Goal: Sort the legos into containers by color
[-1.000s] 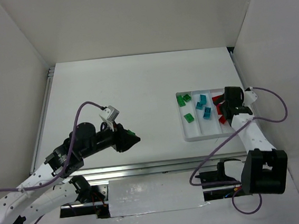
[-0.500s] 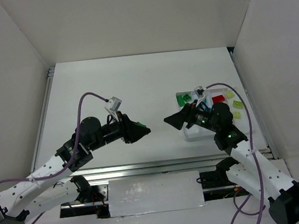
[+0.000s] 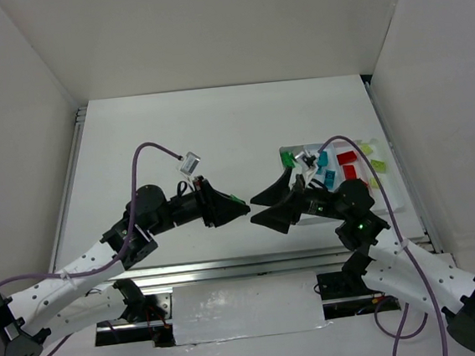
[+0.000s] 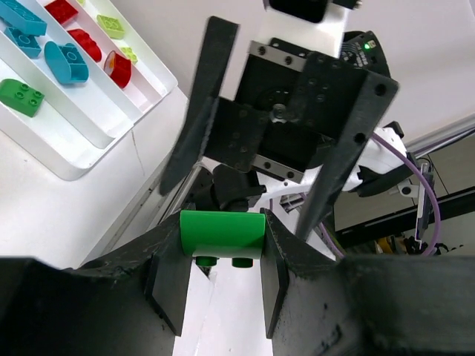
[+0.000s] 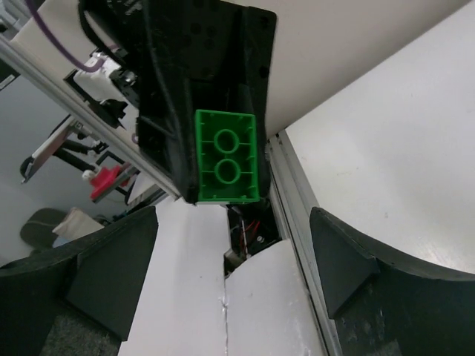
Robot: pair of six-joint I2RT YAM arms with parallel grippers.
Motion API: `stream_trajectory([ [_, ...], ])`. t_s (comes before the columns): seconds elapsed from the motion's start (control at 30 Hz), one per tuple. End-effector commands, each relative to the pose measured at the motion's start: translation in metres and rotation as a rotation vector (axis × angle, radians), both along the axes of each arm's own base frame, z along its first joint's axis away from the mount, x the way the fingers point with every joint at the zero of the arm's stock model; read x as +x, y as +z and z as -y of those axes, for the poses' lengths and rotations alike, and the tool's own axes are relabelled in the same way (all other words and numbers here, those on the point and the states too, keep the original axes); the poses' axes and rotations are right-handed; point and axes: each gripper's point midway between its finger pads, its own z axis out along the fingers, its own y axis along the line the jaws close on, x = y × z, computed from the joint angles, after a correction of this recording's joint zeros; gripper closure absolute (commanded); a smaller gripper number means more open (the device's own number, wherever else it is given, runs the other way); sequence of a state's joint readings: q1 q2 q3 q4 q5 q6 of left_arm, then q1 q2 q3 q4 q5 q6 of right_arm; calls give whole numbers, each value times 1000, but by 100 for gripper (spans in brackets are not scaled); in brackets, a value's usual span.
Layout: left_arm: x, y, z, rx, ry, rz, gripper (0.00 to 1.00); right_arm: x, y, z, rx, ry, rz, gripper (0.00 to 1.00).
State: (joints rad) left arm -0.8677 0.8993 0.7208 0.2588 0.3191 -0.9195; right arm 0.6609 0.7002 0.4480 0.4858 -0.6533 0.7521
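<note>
Step in hand, as I read it: mid-air handover between arms. Left gripper (image 3: 239, 211) clamped on green brick (image 4: 223, 231), 2 pads pinching its sides. Brick sits between both arms, well left of tray (image 4: 82, 167). Right gripper (image 3: 257, 210) empty, fingers spread wide, facing brick, just short of it. Next move, my guess: ease right fingers around brick's free faces without clashing with left pads, close, then left releases. Likely destination: compartment with other green lego (image 4: 21, 96).
</note>
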Motion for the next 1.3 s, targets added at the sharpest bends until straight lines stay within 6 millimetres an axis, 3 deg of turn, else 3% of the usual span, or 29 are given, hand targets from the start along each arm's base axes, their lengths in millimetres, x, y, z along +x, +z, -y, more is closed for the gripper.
stream_trajectory([
  [0.0,-4,24,1,-67,-18,47,100,-5,16,5,17,-12,103,11],
  [0.13,6,18,-3,-12,59,-77,100,3,12,13,-15,-156,190,10],
  [0.17,15,14,-7,5,121,-114,100,16,7,18,-41,-257,183,10],
  [0.23,19,6,-12,21,178,-221,100,15,3,20,-79,-307,239,9],
  [0.43,18,4,-12,-78,207,-435,100,18,5,5,-173,-294,347,13],
  [0.67,15,15,-9,-135,182,-490,100,26,13,-11,-181,-352,376,16],
  [1.07,15,-2,-2,-122,165,-543,100,29,33,-21,-88,-378,407,22],
  [1.17,15,0,0,-127,157,-543,100,29,34,-27,-81,-363,413,35],
  [1.27,15,-2,3,-118,146,-551,100,30,31,-33,-91,-350,413,59],
])
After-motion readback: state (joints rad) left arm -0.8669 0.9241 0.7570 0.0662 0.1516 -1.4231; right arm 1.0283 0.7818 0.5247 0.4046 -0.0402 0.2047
